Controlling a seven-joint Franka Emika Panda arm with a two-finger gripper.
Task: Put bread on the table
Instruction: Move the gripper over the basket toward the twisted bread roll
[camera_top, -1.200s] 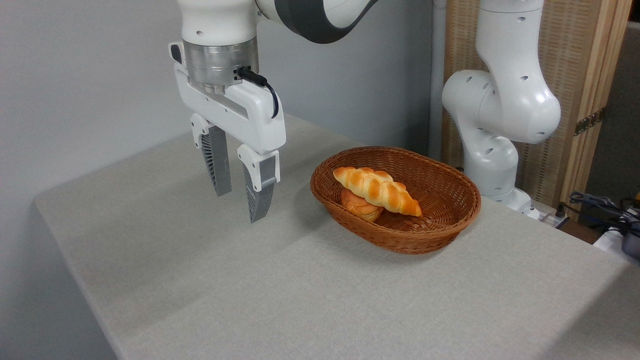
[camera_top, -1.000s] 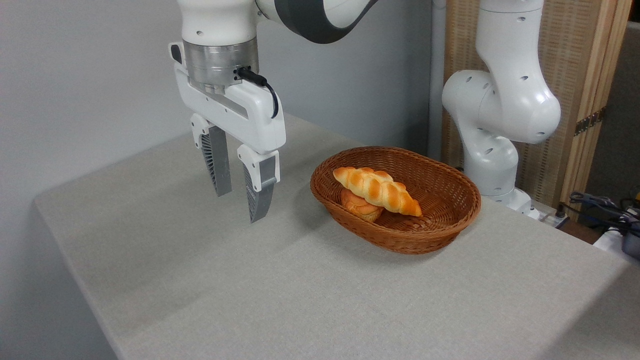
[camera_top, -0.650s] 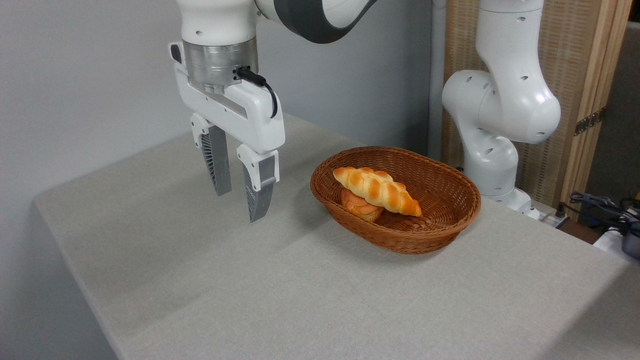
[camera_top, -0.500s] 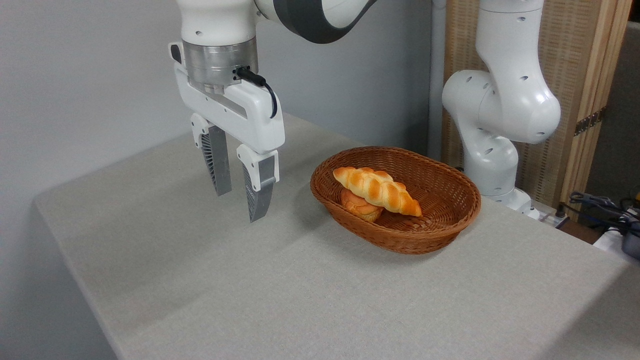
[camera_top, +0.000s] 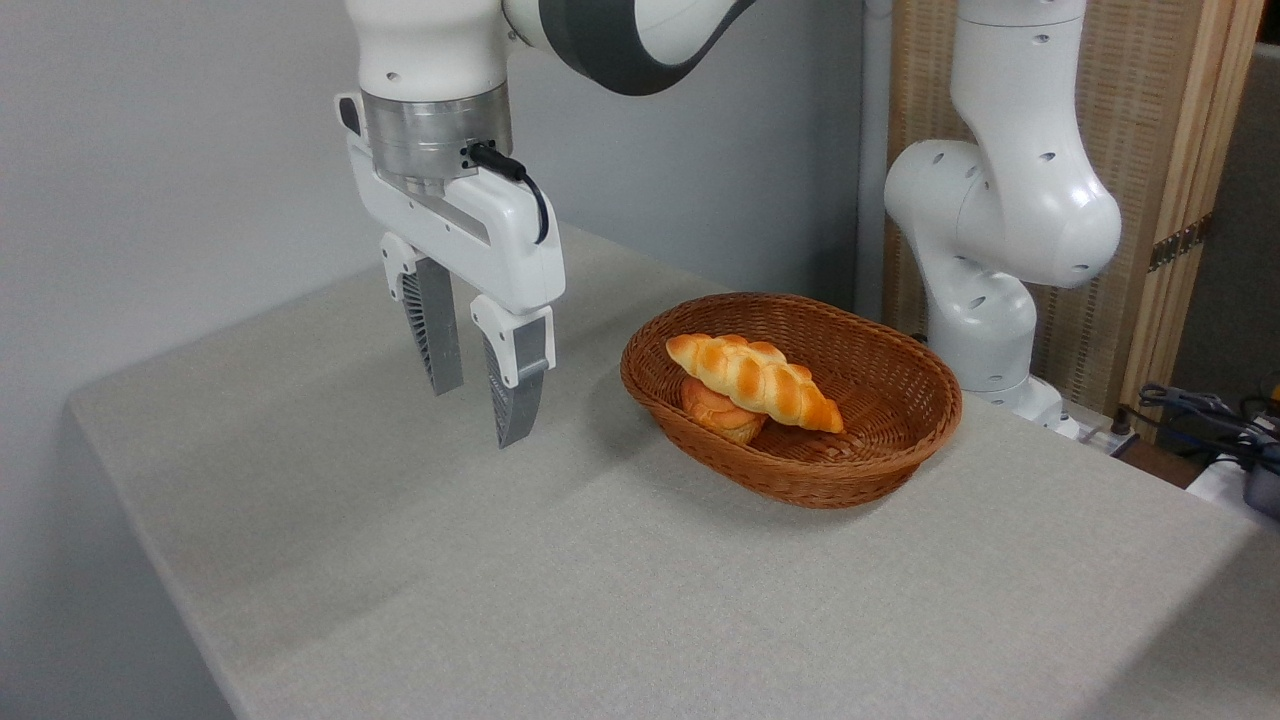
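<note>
The gripper (camera_top: 478, 415) hung left of centre above the table (camera_top: 600, 590), fingers widely parted and empty. The bread (camera_top: 755, 381) lay atop a bun (camera_top: 718, 410) in the wicker basket (camera_top: 880, 420) at centre.

Plain grey wall (camera_top: 180, 150) behind, wood-framed woven screen (camera_top: 1160, 150) at right, tangled cables (camera_top: 1215, 420) at far right

Bread (camera_top: 757, 380): long braided loaf, golden-orange with pale cream stripes, tapered ends. Lies slantwise in the left half of a brown wicker basket (camera_top: 900, 440), propped on a round orange bun (camera_top: 718, 412). Tabletop (camera_top: 500, 560): light grey, finely textured cloth-like surface, carrying the basket
</note>
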